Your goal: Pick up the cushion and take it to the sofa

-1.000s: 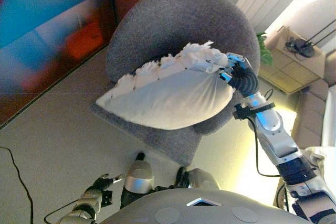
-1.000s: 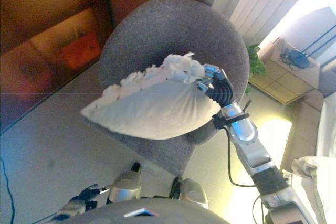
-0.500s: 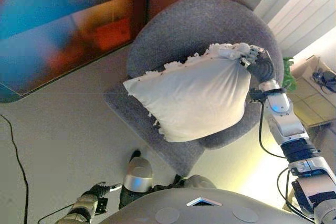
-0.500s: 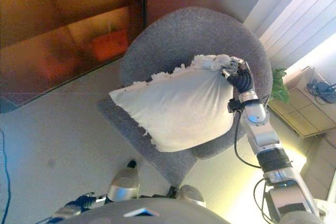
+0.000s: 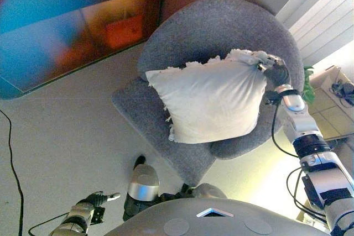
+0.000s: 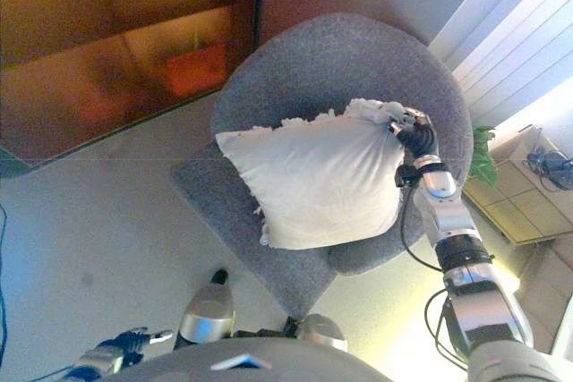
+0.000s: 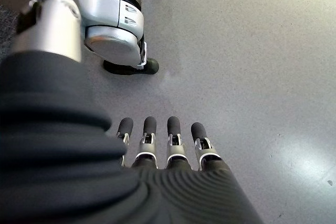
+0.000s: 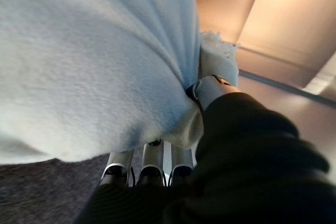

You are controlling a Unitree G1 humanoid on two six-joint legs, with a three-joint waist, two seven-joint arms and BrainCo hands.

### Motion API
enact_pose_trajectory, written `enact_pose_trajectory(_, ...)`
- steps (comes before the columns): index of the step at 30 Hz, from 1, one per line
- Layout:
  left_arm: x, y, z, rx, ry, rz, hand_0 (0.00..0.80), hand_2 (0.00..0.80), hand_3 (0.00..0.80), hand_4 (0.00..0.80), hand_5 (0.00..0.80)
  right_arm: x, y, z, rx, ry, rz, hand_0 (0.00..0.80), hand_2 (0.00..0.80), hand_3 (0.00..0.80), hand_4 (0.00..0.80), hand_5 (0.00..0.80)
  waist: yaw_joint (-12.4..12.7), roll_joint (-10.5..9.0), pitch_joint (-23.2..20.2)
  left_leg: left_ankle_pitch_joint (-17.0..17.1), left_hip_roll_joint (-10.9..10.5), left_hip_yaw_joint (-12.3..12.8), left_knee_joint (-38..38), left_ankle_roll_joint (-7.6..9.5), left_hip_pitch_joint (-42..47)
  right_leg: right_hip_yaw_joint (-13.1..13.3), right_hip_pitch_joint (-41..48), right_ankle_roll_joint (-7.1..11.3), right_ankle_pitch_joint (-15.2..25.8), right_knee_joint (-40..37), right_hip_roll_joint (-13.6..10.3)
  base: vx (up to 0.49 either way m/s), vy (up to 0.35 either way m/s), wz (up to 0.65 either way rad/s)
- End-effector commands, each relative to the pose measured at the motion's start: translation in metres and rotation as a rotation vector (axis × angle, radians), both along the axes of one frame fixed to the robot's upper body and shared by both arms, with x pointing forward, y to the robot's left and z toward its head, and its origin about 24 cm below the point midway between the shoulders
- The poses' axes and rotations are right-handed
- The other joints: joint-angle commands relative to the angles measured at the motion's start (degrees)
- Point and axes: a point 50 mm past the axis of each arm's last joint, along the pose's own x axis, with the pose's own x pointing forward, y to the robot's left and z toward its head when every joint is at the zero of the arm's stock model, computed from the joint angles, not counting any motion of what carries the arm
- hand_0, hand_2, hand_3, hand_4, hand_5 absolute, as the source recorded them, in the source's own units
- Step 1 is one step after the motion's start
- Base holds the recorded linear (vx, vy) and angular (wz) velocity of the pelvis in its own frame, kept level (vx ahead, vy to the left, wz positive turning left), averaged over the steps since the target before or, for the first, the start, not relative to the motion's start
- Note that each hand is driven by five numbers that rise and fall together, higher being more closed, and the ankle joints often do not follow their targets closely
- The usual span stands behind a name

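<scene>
White fringed cushion [image 5: 213, 100] rests on the seat of the grey armchair [image 5: 221, 23]. It looks light, soft and floppy; a bunched corner is the sensible hold. Right robot hand [image 5: 269, 66] is clenched on that upper corner, arm stretched up and forward. Left robot hand [image 7: 168, 145] hangs low over the floor [image 5: 61, 131], fingers straight, empty.

right hand [image 8: 157, 169] fingertips: buried under the white fringed fabric cushion [image 8: 94, 61] — grip only partly visible
grey upholstered round-backed armchair [image 5: 221, 26] seat: mostly covered by cushion
left hand [image 5: 95, 198]: small, low in frame — arm cut off by the picture's edge
</scene>
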Motion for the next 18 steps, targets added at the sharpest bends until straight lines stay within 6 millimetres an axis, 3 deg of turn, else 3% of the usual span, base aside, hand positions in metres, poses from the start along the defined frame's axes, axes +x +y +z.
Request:
enact_pose_trajectory(1,0.005,-0.002,0.0,0.006,0.031,-0.098,0.0,0.0,0.0,0.0,0.0,0.002,-0.059,0.039,-0.052,-0.051,-0.169,0.8,0.8,0.8,0.8,0.8,2.3,2.9,-1.2,-4.5,2.4,2.0,-7.6,0.52,8.5,-1.4,-8.0,6.55,7.8,-0.7,-4.9,0.019,-0.025,0.17)
enact_pose_trajectory(4,0.012,-0.001,0.001,0.008,0.019,-0.099,0.0,0.0,0.0,0.0,0.0,-0.003,-0.076,0.034,-0.088,0.019,-0.241,0.8,0.8,0.8,0.8,0.8,2.5,3.12,-0.5,-4.6,2.8,1.6,-7.6,0.2,8.3,-1.5,-9.0,6.81,8.5,-0.1,-6.0,0.002,-0.039,0.19)
enact_pose_trajectory(5,0.014,0.0,0.002,0.01,0.013,-0.097,0.0,0.0,0.0,0.0,0.0,-0.004,-0.082,0.034,-0.11,0.029,-0.264,0.433,0.433,0.433,0.433,0.433,2.6,3.22,-0.2,-4.4,3.1,1.5,-7.6,0.05,7.9,-1.5,-9.4,6.98,8.8,0.0,-6.5,-0.032,-0.051,0.17)
enact_pose_trajectory(6,0.017,0.001,0.003,0.011,0.006,-0.095,0.0,0.0,0.0,0.0,0.0,-0.004,-0.084,0.037,-0.128,0.03,-0.284,0.0,0.0,0.0,0.0,0.0,2.6,3.32,0.1,-4.3,3.3,1.3,-7.6,-0.05,7.6,-1.4,-9.9,7.13,9.0,0.2,-6.7,-0.059,-0.053,0.11)
enact_pose_trajectory(10,0.028,0.003,0.006,0.013,-0.032,-0.077,0.0,0.0,0.0,0.0,0.0,-0.002,-0.093,0.049,-0.152,-0.006,-0.359,0.0,0.0,0.0,0.0,0.0,2.3,3.47,1.7,-4.0,4.0,1.4,-7.9,-0.42,6.7,-0.7,-11.1,7.53,9.6,-0.1,-6.8,-0.095,-0.053,0.15)
enact_pose_trajectory(14,0.028,-0.003,0.003,0.009,-0.055,-0.057,0.0,0.0,0.0,0.0,0.0,-0.011,-0.117,0.065,-0.152,-0.053,-0.51,0.0,0.0,0.0,0.0,0.0,1.9,4.06,2.9,-3.8,4.6,2.3,-9.3,-0.79,7.3,-0.5,-11.1,7.66,9.5,-1.2,-5.9,-0.063,-0.035,-0.09)
enact_pose_trajectory(18,0.033,-0.003,0.004,0.01,-0.07,-0.054,0.0,0.0,0.0,0.0,0.0,-0.017,-0.127,0.077,-0.209,-0.096,-0.577,0.0,0.0,0.0,0.0,0.0,1.0,4.05,3.4,-3.6,4.6,2.6,-9.9,-0.93,7.3,-0.4,-12.6,7.92,10.0,-0.8,-6.7,-0.041,-0.022,-0.1)
